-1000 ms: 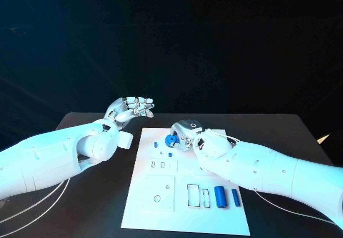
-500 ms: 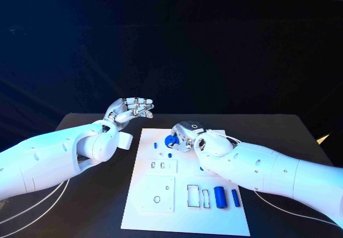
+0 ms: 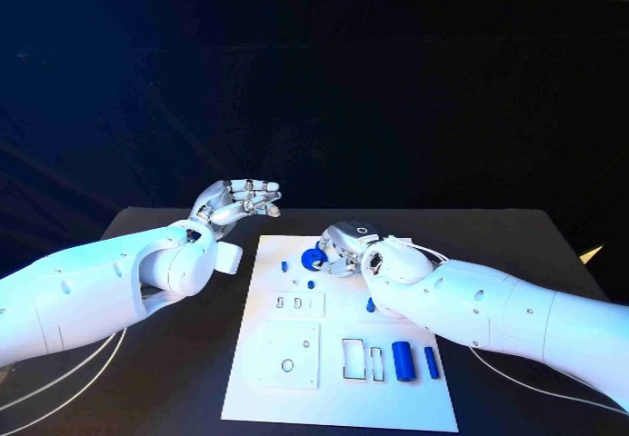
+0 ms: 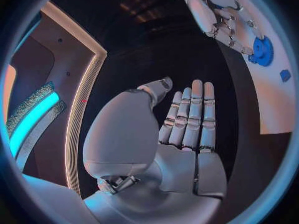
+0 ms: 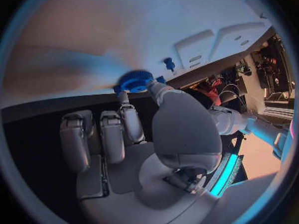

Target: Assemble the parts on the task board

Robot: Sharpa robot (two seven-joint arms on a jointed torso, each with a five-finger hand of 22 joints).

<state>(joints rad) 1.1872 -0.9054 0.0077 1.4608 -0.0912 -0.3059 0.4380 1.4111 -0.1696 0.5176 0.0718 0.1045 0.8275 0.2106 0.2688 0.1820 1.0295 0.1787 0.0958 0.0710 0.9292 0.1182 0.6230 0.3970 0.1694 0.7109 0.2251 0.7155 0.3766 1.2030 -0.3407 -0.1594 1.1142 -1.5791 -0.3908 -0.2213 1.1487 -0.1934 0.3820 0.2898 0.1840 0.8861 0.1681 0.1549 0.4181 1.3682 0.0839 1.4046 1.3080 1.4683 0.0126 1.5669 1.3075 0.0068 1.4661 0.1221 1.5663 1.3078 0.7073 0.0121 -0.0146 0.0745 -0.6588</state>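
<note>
The left hand (image 3: 240, 200) is raised off the table (image 3: 157, 227) beyond the far left corner of the task board (image 3: 334, 400). Its fingers (image 4: 190, 114) stand straight, side by side, with the thumb apart from them, and it holds nothing.

The task board is a long white plate lying down the middle of the black table, with raised square blocks and cut-out slots across it. Near the board's far left edge stands a small blue peg (image 3: 284, 266). Just to the right of that peg, at the board's far end, is the blue gear (image 3: 314, 259): a flat round disc with fine teeth round its rim, which the right wrist view shows clearly (image 5: 136, 80).

The right hand (image 3: 352, 247) reaches over the board's far end beside the gear. In the right wrist view one fingertip (image 5: 122, 97) and the thumb tip are at the gear's toothed rim from two sides, while the other fingers are curled short of it. The gear seems to be pinched between them, sitting at or just above the board's surface; whether it rests on the board cannot be told.

Toward the board's near right corner lie a thick blue cylinder (image 3: 403, 361) and a thinner blue pin (image 3: 432, 361), side by side, just right of two narrow rectangular slots (image 3: 355, 356). Another small blue piece (image 3: 370, 305) peeks out from beside the right forearm at the board's middle.
</note>
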